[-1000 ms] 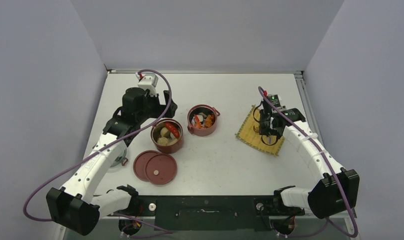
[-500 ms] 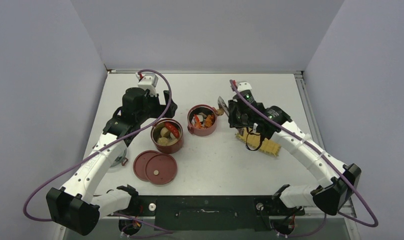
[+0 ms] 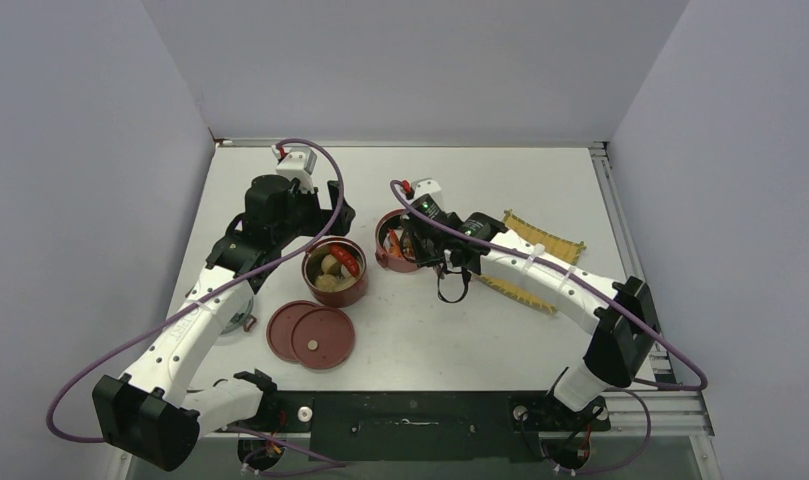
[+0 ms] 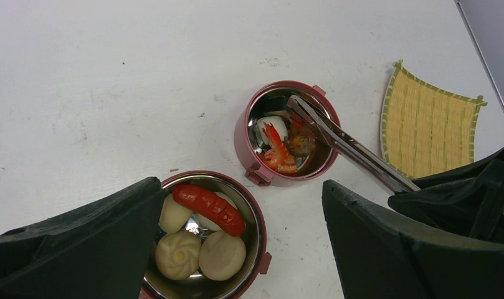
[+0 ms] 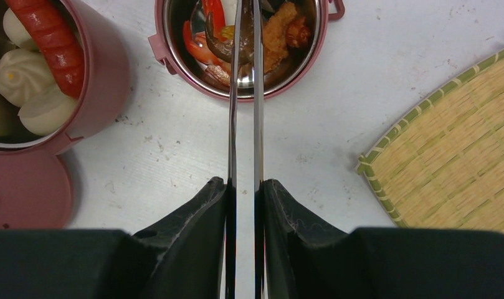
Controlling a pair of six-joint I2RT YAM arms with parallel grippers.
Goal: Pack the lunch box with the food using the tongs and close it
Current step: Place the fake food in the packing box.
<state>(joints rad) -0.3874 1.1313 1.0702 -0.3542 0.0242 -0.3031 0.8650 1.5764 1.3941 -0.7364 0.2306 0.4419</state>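
Observation:
The lunch box stands as two open dark-red bowls. The left bowl point(image 3: 346, 294) holds cream buns point(image 4: 199, 252) and a red sausage point(image 4: 209, 208). The right bowl point(image 3: 401, 265) holds shrimp point(image 4: 275, 140) and mixed orange and dark bits point(image 5: 280, 31). My right gripper point(image 5: 244, 182) is shut on the silver tongs point(image 5: 230, 112), gripping both arms. The tong tips reach into the right bowl among the food, with a dark piece between them. My left gripper point(image 4: 242, 187) hangs wide open above the left bowl, holding nothing.
Two flat dark-red lids point(image 3: 325, 338) lie overlapping on the table in front of the left bowl. A yellow woven mat point(image 3: 540, 240) lies right of the bowls, partly under my right arm. White walls enclose the table on three sides.
My right arm has swung left from over the yellow mat to the right bowl, carrying the tongs. The left arm has not moved.

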